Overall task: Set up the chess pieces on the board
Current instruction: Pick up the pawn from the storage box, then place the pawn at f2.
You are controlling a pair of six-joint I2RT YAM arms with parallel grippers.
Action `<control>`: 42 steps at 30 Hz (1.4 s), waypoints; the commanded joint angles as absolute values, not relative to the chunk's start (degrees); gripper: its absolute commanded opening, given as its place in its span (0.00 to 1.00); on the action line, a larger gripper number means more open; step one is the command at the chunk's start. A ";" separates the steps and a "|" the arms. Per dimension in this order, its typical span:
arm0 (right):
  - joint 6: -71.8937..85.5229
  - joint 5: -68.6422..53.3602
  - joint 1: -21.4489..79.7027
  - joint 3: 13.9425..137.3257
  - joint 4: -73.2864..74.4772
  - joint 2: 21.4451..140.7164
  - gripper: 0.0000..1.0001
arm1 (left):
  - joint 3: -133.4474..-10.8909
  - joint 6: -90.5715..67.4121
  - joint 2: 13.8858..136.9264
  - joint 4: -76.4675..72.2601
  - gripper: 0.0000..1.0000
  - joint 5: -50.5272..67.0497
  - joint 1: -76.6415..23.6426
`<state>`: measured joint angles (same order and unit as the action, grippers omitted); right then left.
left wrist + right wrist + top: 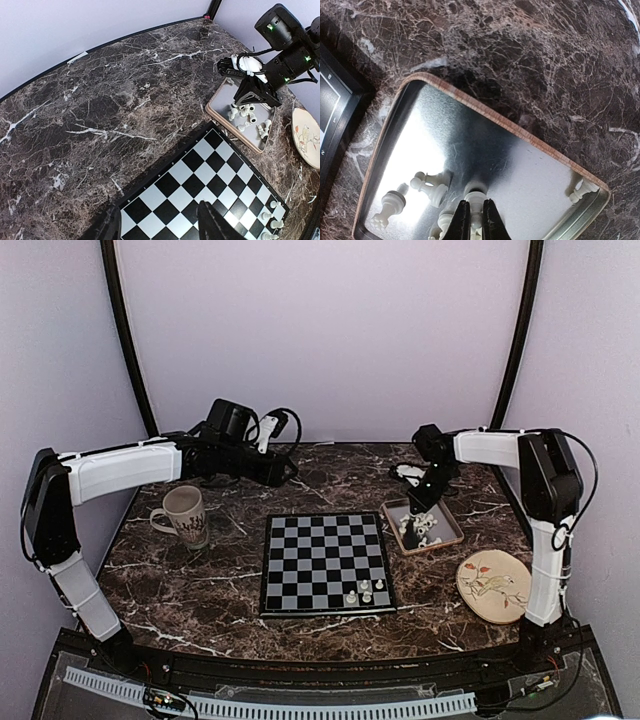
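Note:
The board [325, 562] lies mid-table with four small white chess pieces [365, 590] standing near its front right corner. More chess pieces [420, 530] lie in a small metal tray [448, 523] to its right. My right gripper [420, 510] reaches down into that tray. In the right wrist view it [476, 206] is shut on one white piece [476, 196], with other pieces [427, 187] lying loose to the left. My left gripper [283, 470] hovers behind the board's far left corner. It is open and empty [160, 225], above the board [200, 185].
A cream mug [185, 515] stands left of the board. A round plate with a bird drawing [493, 585] lies at the front right. The tray's wooden rim [520, 132] sits on dark marble, and one lone piece [582, 190] lies in its right corner.

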<state>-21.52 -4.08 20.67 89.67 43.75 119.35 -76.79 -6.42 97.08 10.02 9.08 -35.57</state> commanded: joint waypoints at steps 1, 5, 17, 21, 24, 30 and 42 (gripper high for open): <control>-19.93 -8.79 18.83 91.59 44.51 116.19 0.06 | -77.73 -5.86 96.98 10.63 0.54 9.82 -35.60; -19.89 -9.81 18.46 91.15 45.37 115.11 0.06 | -77.80 -5.96 97.09 10.73 0.54 9.98 -35.60; -22.64 -13.59 22.20 85.96 44.00 106.72 0.07 | -77.71 -6.28 97.25 10.68 0.54 9.43 -35.60; -26.03 -13.42 27.85 82.89 43.04 103.01 0.07 | -77.34 -6.59 97.12 10.25 0.54 8.76 -35.60; -29.02 -14.53 33.26 80.38 42.54 100.77 0.08 | -77.14 -6.77 96.99 10.04 0.54 7.95 -35.60; -32.38 -11.02 44.18 79.06 44.78 102.22 0.09 | -77.00 -6.77 96.83 10.04 0.54 7.23 -35.60; -36.84 -8.86 55.01 79.34 48.11 109.06 0.11 | -77.03 -6.05 95.89 10.27 0.54 5.78 -35.60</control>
